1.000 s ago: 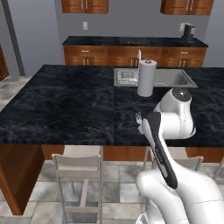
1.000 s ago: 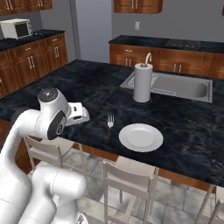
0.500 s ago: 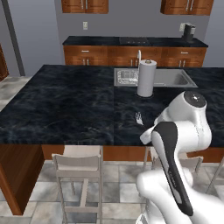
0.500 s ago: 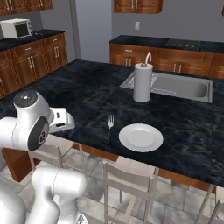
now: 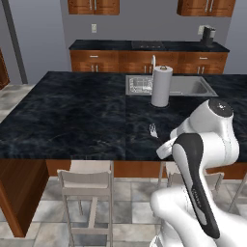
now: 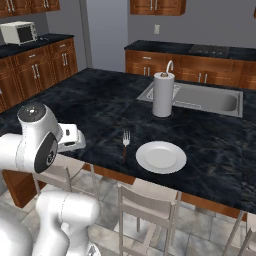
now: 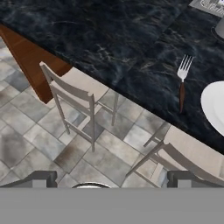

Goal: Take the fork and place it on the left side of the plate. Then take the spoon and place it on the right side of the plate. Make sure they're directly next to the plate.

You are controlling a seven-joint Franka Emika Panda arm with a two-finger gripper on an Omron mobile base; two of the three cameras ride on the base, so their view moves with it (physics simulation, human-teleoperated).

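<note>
A black marble-patterned counter (image 6: 100, 107) ran the length of a simulated kitchen, its front face panelled in reddish wood above a floor of grey tiles (image 7: 39, 144), with pale stools (image 5: 87, 185) drawn up along the near edge. Set into the counter was a steel sink (image 6: 210, 100), and a paper towel roll (image 6: 163, 95) stood upright just beside its left end; behind, wooden cabinets (image 5: 144, 61) lined the grey back wall, and a microwave (image 6: 19, 33) sat on a side run of cupboards in the right base view. The fork (image 6: 125, 144), silver tines pointing away from the counter's near edge and dark handle toward it, lay flat on the counter just to the left of the white plate (image 6: 161, 157), close beside it but apart from its rim; in the hand view the fork (image 7: 183, 83) showed in full while the plate (image 7: 214, 105) was cut off by the right edge. In the left base view only the fork's tines (image 5: 153, 130) cleared the robot's white arm, which hid the plate. The gripper (image 7: 111, 179) hung off the counter's near edge above the stools, its jaws spread wide and empty, the two dark fingertips (image 7: 39, 177) barely rising over the bottom of the hand view. The spoon could not be made out.
</note>
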